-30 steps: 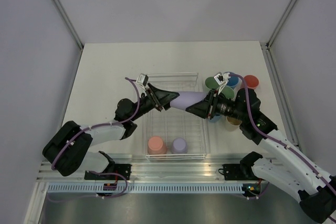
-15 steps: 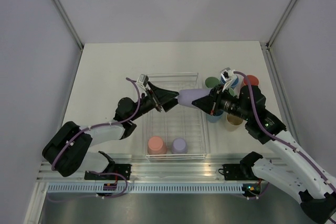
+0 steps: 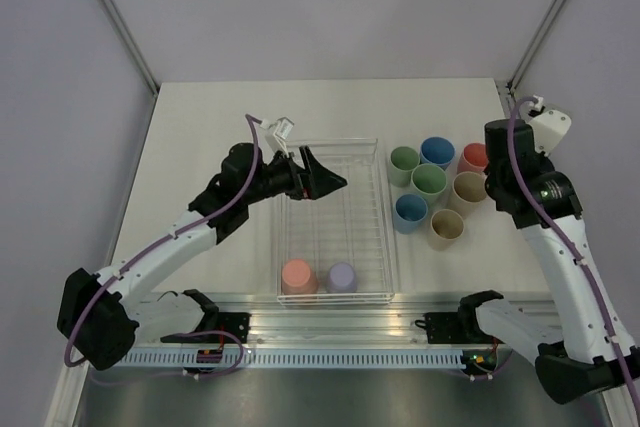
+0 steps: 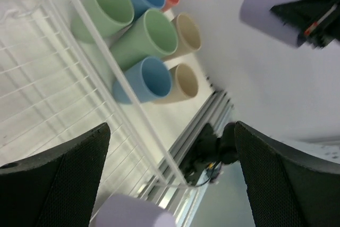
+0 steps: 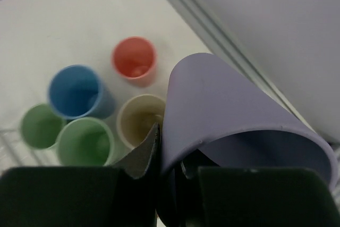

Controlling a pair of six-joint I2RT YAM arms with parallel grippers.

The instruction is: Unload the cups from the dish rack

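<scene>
My right gripper [image 5: 169, 147] is shut on the rim of a lavender cup [image 5: 223, 110], held in the air above the table's right side. The left wrist view shows that cup [image 4: 268, 17] too. In the top view the raised right arm [image 3: 520, 187] hides it. My left gripper [image 3: 325, 169] is open and empty over the far part of the white wire dish rack [image 3: 330, 141]. A salmon cup [image 3: 298, 275] and a lavender cup [image 3: 342, 277] stand upside down at the rack's near end.
Several cups stand mouth up on the table right of the rack: green [image 3: 404, 159], blue [image 3: 437, 151], salmon [image 3: 474, 157], green [image 3: 429, 180], beige [image 3: 468, 189], blue [image 3: 410, 211], beige [image 3: 446, 228]. The table's right edge [image 3: 520, 147] runs close by.
The left gripper opened and let go of the lavender cup, then stayed about where it was. The right gripper carried the cup up and to the right, past the standing cups.
</scene>
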